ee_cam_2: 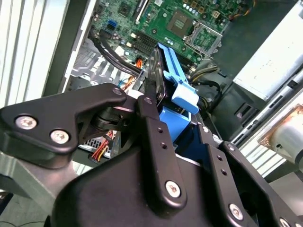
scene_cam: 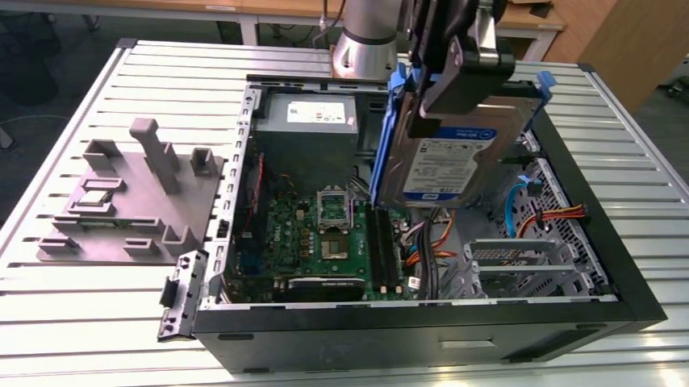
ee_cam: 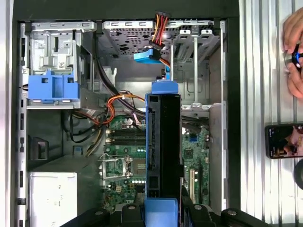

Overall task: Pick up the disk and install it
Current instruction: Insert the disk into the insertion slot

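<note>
You had the gripper closed on the disk, its fingers clamped against the blue carrier's sides. In the exterior view the disk hung upright, upper right of centre, over the open computer case and its motherboard. In the first wrist view a hand and a phone were outside the case.

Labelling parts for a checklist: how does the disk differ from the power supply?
The disk hangs on edge in the gripper, over the open case; the power supply sits fixed inside it. The disk is a slim slab framed in blue; the power supply is a grey box. Both carry white labels.
</note>
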`<state>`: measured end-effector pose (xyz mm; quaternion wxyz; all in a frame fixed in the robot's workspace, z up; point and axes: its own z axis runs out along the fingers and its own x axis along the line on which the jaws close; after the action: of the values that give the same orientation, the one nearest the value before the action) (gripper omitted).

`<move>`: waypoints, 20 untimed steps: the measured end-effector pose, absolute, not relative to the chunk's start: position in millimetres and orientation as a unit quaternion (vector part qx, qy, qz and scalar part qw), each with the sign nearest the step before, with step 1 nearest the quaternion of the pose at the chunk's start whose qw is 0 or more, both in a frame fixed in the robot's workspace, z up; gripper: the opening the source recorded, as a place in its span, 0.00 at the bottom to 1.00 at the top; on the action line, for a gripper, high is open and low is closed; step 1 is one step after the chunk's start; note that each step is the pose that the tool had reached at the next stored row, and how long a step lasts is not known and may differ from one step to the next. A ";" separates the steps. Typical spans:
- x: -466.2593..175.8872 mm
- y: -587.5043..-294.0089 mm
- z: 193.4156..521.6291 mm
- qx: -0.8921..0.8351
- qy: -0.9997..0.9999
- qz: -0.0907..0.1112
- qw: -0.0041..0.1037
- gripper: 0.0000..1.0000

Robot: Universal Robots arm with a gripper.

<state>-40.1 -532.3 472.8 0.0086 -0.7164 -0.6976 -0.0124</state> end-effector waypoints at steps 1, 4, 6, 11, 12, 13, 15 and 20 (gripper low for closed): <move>-39.0 -533.8 472.7 -0.716 -0.698 -0.012 0.009 0.36; -33.5 -537.3 472.3 -0.716 -0.698 -0.012 0.009 0.36; -29.3 -538.9 471.8 -0.716 -0.698 -0.011 0.010 0.36; -17.6 -541.7 470.6 -0.716 -0.698 -0.009 0.012 0.36; -15.5 -542.2 470.3 -0.716 -0.698 -0.009 0.012 0.36; -13.8 -542.9 470.0 -0.716 -0.697 -0.009 0.012 0.36; -11.6 -544.9 469.3 -0.716 -0.698 -0.009 0.012 0.36; -8.9 -552.2 467.7 -0.716 -0.698 -0.008 0.012 0.36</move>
<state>-8.9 -552.2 467.7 0.0120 -0.7162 -0.6977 -0.0080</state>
